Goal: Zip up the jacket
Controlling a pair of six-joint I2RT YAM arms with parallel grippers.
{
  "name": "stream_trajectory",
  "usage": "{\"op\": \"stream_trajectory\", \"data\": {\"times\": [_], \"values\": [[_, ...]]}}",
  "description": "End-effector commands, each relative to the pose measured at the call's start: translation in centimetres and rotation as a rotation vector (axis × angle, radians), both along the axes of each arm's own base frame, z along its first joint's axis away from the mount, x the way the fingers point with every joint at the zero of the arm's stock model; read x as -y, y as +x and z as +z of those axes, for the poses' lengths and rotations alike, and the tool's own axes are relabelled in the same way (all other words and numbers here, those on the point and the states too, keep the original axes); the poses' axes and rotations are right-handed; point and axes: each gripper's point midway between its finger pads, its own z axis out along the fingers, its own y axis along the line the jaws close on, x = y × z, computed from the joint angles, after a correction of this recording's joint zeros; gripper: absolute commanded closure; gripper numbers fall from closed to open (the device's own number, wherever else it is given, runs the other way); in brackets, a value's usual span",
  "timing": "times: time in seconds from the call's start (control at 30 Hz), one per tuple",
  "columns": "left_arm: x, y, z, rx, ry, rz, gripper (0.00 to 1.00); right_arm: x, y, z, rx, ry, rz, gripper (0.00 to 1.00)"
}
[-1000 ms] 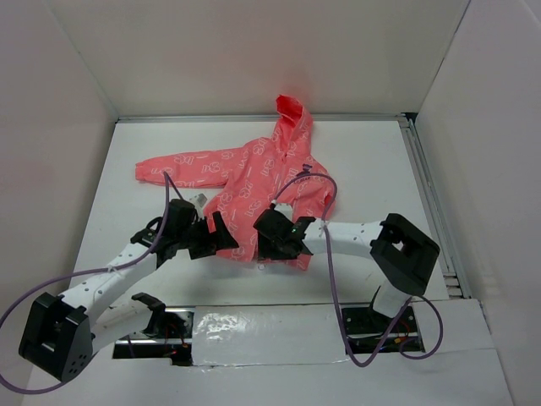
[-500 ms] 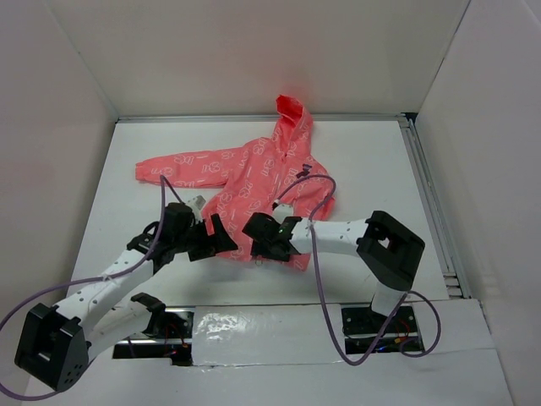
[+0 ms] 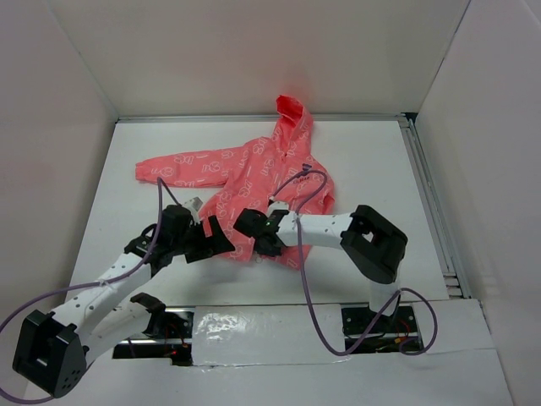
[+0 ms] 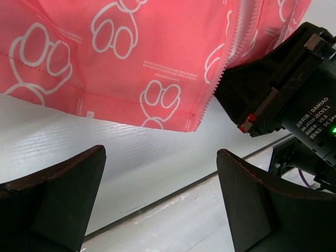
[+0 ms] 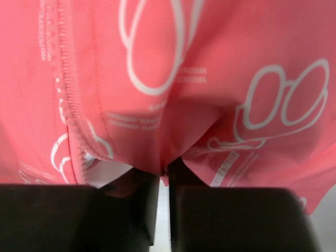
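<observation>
White table [image 3: 363, 161] is carrying the jacket [image 3: 254, 173], which is lying spread out with its front open at the hem.
My right end effector [image 5: 164, 176] is pinching a fold of that hem, jaws nearly closed, just beside the zipper teeth [image 5: 71, 94]. My left end effector [image 4: 160, 184] is hovering wide open and empty just below the hem. I am judging that this thin fabric could slip or bunch, pulling the zipper rows out of line.

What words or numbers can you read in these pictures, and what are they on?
"DAMIAO": white print on the black motor case beside the jacket.
"V1.1": same case, the line below.
Other lines on that case: too small to read.
Tiny white writing under the jacket's paw prints: too blurred to read.
</observation>
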Motion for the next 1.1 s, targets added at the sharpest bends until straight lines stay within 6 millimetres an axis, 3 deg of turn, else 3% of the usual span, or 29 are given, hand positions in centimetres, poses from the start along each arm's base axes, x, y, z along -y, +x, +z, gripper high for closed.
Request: {"op": "stream_trajectory", "data": {"times": [0.0, 0.03, 0.07, 0.13, 0.27, 0.43, 0.5, 0.63, 0.73, 0.77, 1.07], "values": [[0.0, 0.3, 0.7, 0.03, 0.004, -0.002, 0.01, 2.1, -1.6, -3.5, -0.061, -0.051, -0.016, 0.95], [0.1, 0.3, 0.9, 0.032, -0.004, -0.01, 0.01, 1.9, -1.5, -2.9, -0.039, -0.041, 0.007, 1.0], [0.4, 0.2, 1.1, 0.036, -0.016, -0.026, 0.01, 1.6, -1.1, -1.2, 0.003, -0.001, 0.016, 1.0], [0.9, 0.3, 1.7, 0.059, -0.038, -0.051, 0.01, 1.7, -1.0, 0.1, 0.058, 0.027, 0.054, 1.0], [2.2, 0.3, 3.1, 0.109, -0.081, -0.119, 0.01, 1.3, -0.3, 5.5, 0.2, 0.16, 0.139, 1.0], [4.8, -0.8, 6.5, 0.256, -0.156, -0.314, 0.01, 1.4, -0.2, 11.6, 0.38, 0.272, 0.308, 1.0], [6.1, -2.0, 8.1, 0.323, -0.21, -0.43, 0.01, 1.4, -0.4, 12.8, 0.415, 0.313, 0.381, 1.0], [7.7, -2.1, 10.4, 0.438, -0.265, -0.52, 0.01, 1.5, -1.0, 16.7, 0.492, 0.447, 0.465, 1.0], [8.8, -1.3, 11.7, 0.506, -0.278, -0.563, 0.01, 2.3, -1.4, 18.0, 0.522, 0.502, 0.491, 1.0], [9.1, -1.0, 11.4, 0.513, -0.27, -0.59, 0.01, 2.4, -1.6, 18.9, 0.537, 0.54, 0.508, 1.0], [12.1, -0.2, 11.4, 0.628, -0.291, -0.724, 0.01, 3.0, -2.1, 20.7, 0.549, 0.63, 0.515, 1.0]]}}
